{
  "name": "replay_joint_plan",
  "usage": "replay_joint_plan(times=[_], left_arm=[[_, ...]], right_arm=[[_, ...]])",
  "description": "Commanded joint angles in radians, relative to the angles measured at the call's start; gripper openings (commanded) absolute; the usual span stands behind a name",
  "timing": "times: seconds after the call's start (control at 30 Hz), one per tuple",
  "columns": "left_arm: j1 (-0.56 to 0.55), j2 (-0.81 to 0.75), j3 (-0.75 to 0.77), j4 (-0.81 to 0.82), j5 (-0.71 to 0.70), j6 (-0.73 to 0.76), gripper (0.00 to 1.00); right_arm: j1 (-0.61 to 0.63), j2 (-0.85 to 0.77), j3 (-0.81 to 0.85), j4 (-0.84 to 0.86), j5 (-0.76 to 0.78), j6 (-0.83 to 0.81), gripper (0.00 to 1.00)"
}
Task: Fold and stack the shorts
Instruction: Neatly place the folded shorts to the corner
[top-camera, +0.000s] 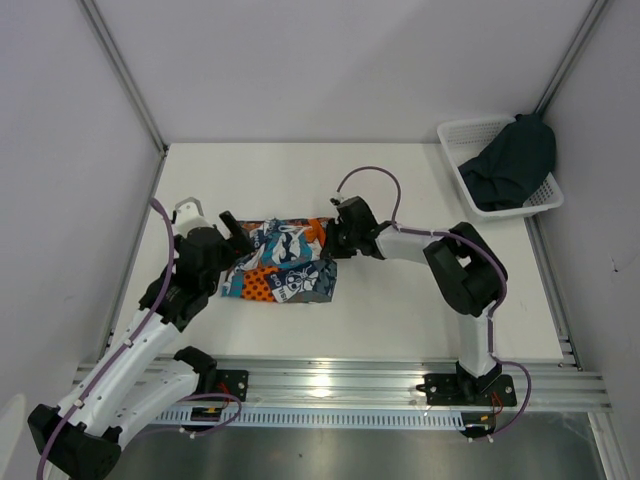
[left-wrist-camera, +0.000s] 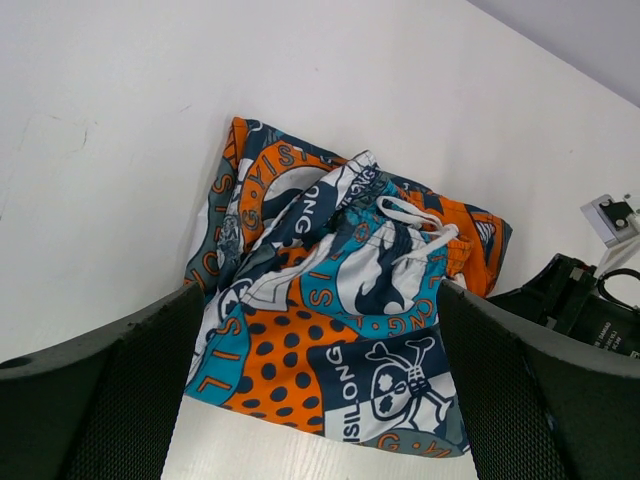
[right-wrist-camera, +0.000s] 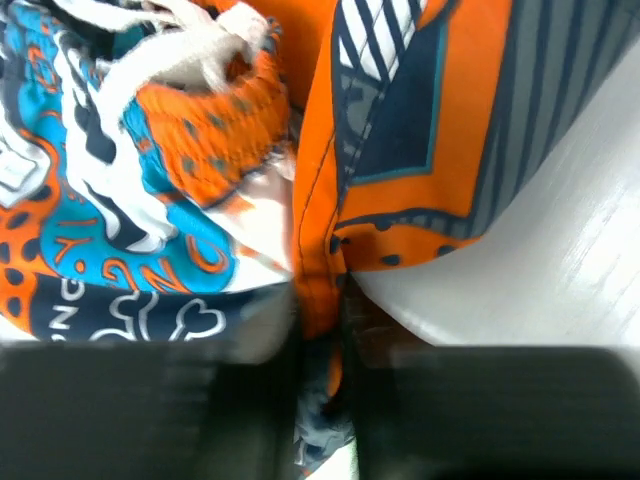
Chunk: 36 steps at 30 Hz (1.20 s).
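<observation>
The printed shorts (top-camera: 285, 262) lie crumpled on the white table, orange, teal, white and navy with lettering. They also show in the left wrist view (left-wrist-camera: 345, 300) and the right wrist view (right-wrist-camera: 230, 170). My left gripper (top-camera: 232, 238) is open at their left edge, its fingers (left-wrist-camera: 95, 400) spread well above the table. My right gripper (top-camera: 335, 238) is shut on the shorts' right edge; an orange fold (right-wrist-camera: 322, 270) is pinched between the jaws. The plain dark shorts (top-camera: 512, 160) lie heaped in the basket.
The white mesh basket (top-camera: 460, 135) stands at the back right corner against the wall. Enclosure walls border the table on the left, back and right. An aluminium rail (top-camera: 340, 380) runs along the near edge.
</observation>
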Motion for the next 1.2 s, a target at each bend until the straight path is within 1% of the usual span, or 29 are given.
replay_joint_plan(times=[0.0, 0.07, 0.23, 0.3, 0.47, 0.5, 0.6, 0.73, 0.83, 0.9, 0.93, 1.07, 1.17], left_arm=[[0.005, -0.011, 0.001, 0.024, 0.009, 0.027, 0.99], [0.005, -0.011, 0.003, 0.029, 0.012, 0.026, 0.99], [0.005, -0.013, 0.013, 0.024, 0.038, 0.021, 0.99], [0.004, -0.027, 0.015, 0.018, 0.038, 0.019, 0.99], [0.004, -0.070, 0.027, 0.001, 0.043, 0.018, 0.99], [0.004, -0.082, 0.029, 0.000, 0.046, 0.015, 0.99], [0.005, -0.091, 0.044, -0.014, 0.073, -0.001, 0.99], [0.004, -0.123, 0.061, -0.039, 0.121, -0.025, 0.99], [0.004, -0.152, 0.075, -0.054, 0.162, -0.039, 0.99], [0.004, -0.162, 0.085, -0.074, 0.181, -0.040, 0.99], [0.004, -0.166, 0.090, -0.078, 0.187, -0.040, 0.99], [0.004, -0.177, 0.108, -0.101, 0.188, -0.033, 0.99], [0.004, -0.189, 0.124, -0.120, 0.181, -0.025, 0.99]], right_arm=[[0.033, 0.030, 0.046, -0.026, 0.043, -0.027, 0.12], [0.074, 0.041, 0.058, -0.038, 0.073, -0.070, 0.00], [0.159, 0.073, 0.078, -0.009, 0.063, -0.142, 0.00], [0.200, 0.087, 0.098, 0.005, 0.064, -0.139, 0.00], [0.281, 0.144, 0.158, 0.008, 0.069, -0.072, 0.00], [0.312, 0.157, 0.198, 0.008, 0.092, -0.072, 0.00], [0.352, 0.222, 0.256, 0.005, 0.106, -0.043, 0.00], [0.370, 0.285, 0.314, 0.073, 0.093, 0.068, 0.00], [0.404, 0.319, 0.350, 0.075, 0.144, 0.128, 0.00], [0.415, 0.334, 0.371, 0.098, 0.147, 0.171, 0.00], [0.427, 0.351, 0.379, 0.115, 0.147, 0.177, 0.00], [0.455, 0.414, 0.485, 0.088, 0.153, 0.201, 0.00], [0.475, 0.444, 0.521, 0.108, 0.145, 0.223, 0.00]])
